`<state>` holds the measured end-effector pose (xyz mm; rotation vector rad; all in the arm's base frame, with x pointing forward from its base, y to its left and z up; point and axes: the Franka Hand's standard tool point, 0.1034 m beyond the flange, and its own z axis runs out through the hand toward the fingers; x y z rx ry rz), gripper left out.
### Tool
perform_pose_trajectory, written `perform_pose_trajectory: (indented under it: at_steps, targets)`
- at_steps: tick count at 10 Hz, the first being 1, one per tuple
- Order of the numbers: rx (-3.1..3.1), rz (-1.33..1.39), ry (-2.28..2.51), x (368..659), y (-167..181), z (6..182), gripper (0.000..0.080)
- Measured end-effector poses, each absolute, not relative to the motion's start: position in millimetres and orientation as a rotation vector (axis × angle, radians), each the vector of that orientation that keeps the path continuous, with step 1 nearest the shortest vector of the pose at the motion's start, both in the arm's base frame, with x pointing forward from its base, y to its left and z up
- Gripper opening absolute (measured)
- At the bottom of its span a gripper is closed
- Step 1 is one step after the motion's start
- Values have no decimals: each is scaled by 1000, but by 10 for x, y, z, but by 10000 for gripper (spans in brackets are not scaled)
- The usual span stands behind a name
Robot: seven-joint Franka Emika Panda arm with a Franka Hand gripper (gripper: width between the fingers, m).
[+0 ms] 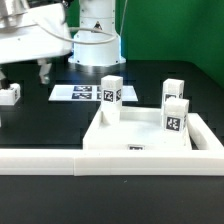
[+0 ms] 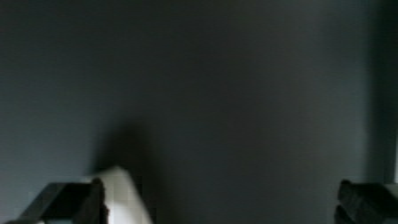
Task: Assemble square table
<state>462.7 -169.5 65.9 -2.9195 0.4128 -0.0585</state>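
Closest to me in the exterior view is the long white rail [image 1: 60, 160] running along the front edge, with its short arm going back on that view's right. Sitting inside its corner is the square table top [image 1: 135, 140], lying flat with a small tag on its front edge. Three leg blocks stand upright on it: one [image 1: 110, 97] at the back toward the exterior view's left, two more [image 1: 176, 116] [image 1: 174, 92] on the right side, one behind the other.

Behind that, the marker board [image 1: 85, 93] lies flat on the black tabletop [image 1: 40, 115]. A fourth leg block [image 1: 10, 95] sits way off at the exterior view's left edge, well apart from the slab.

The gripper [image 1: 22, 72] hangs above the tabletop back there, near that loose block. In the wrist view the fingers [image 2: 68, 202] are spread wide, with nothing between them, just dark tabletop. That view also catches a pale white sliver [image 2: 118, 195] beside one finger; I can't tell what it is.
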Motion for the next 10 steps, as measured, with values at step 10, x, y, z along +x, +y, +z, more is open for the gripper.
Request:
perform_pose_trajectory:
  at_steps: [10]
  targets:
    - [-2956,415,374,3920,-1977,264,649]
